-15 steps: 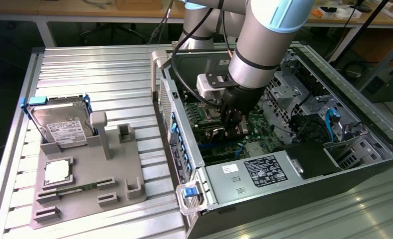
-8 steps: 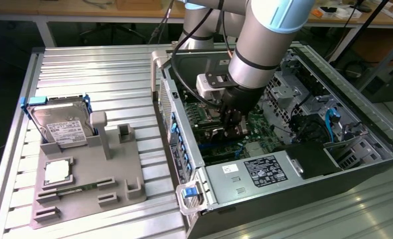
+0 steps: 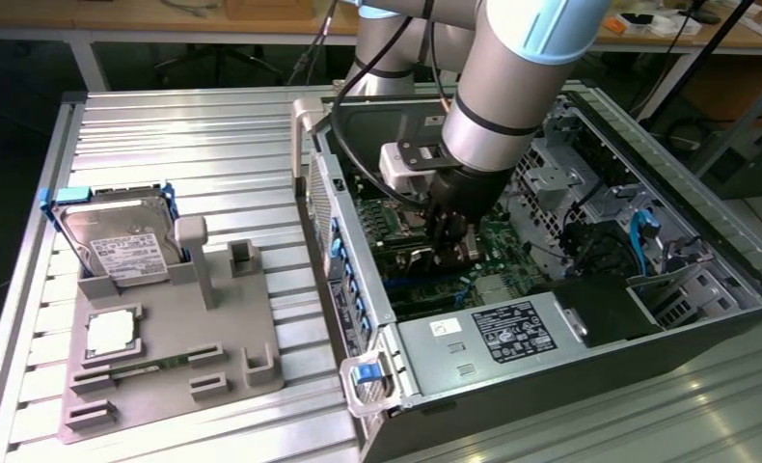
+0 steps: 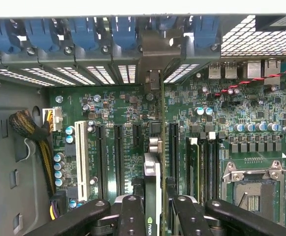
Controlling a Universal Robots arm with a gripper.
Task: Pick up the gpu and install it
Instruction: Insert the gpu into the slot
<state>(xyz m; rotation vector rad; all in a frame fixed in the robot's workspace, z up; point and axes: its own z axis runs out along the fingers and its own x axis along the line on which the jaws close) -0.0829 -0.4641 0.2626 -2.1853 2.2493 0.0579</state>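
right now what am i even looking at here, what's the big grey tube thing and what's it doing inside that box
The grey tube is a robot arm. At its tip is a gripper, a two-fingered clamp, lowered into an open computer case that lies on its side on a metal table.

The exterior view looks down on the whole scene. The wrist view comes from a camera on the arm itself, looking past the black fingers at the green motherboard.

The fingers are shut on the gpu, a thin card seen edge-on, standing upright over the long black slots of the motherboard. Whether it is seated yet I cannot tell.

On the exterior view's left, a grey tray holds other parts: a hard drive, a square processor and a thin memory stick.
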